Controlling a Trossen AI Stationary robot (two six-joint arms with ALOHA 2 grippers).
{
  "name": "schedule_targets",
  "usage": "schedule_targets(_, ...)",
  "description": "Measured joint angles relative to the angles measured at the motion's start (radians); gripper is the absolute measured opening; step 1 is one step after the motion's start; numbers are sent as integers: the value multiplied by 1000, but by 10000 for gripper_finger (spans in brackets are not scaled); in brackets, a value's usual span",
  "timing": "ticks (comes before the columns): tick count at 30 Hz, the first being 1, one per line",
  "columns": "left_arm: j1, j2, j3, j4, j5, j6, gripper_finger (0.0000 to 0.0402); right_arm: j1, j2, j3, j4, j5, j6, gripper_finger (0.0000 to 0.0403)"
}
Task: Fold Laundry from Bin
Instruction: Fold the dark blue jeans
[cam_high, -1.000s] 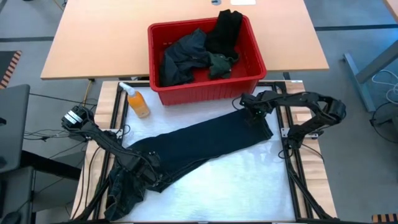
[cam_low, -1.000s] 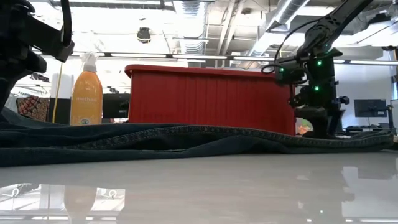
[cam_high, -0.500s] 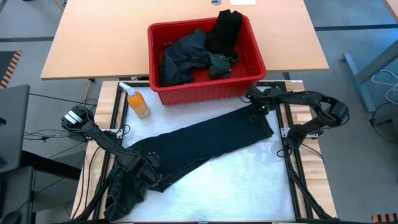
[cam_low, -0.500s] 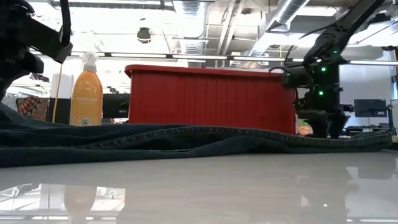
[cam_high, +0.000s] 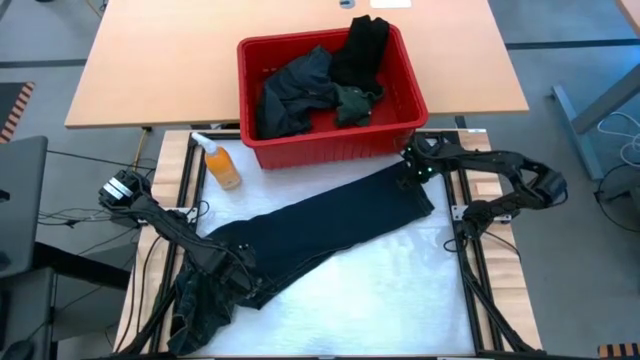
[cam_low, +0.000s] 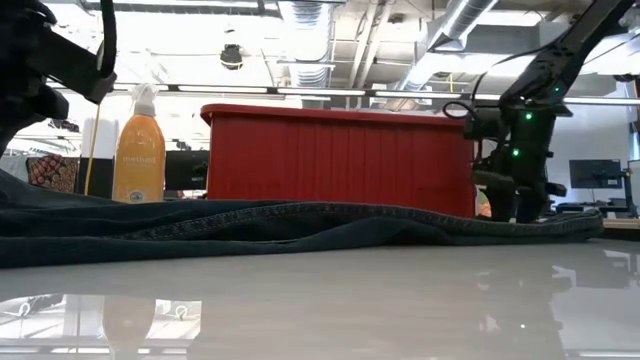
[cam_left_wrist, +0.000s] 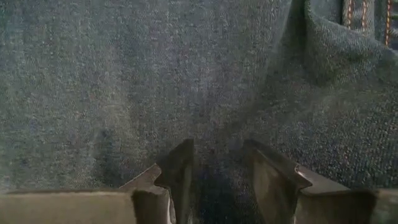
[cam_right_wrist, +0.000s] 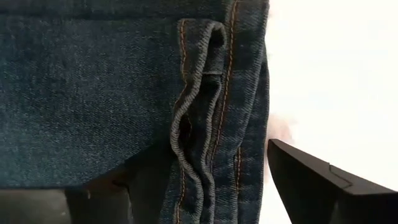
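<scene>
Bin (cam_high: 400, 135) holding dark laundry (cam_high: 310, 90), left hand (cam_left_wrist: 217, 180) part open over jeans (cam_high: 320, 235), right hand (cam_right_wrist: 205, 174) released.

From my remote station I look down on a grey floor (cam_high: 580, 250) around a pale wooden desk (cam_high: 150, 70), with a dark chair (cam_high: 20, 200) just off its near left corner. Looking level across the room, I see ceiling ducts (cam_low: 450, 30), strip lights (cam_low: 310, 92) and a dark monitor (cam_low: 595, 172) at far right.

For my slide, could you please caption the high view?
Jeans spread below the red bin; left gripper hovers part open over one end, right gripper open at the other.
</scene>
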Motion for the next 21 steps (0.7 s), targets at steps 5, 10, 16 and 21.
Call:
schedule_targets(5, -6, 0, 0, 2, 2, -1, 135, 15, -3, -2, -2, -4, 1, 277)
schedule_targets(10, -6, 0, 0, 2, 1, 6, 135, 55, -17, -7, 5, -8, 11, 181)
schedule_targets(16, -6, 0, 0, 0, 0, 13, 135, 76, -73, -2, -35, -37, -7, 42)
schedule_targets(21, -6, 0, 0, 9, -18, 30, 135, 116, -150, 118, -293, 44, -16, 42)
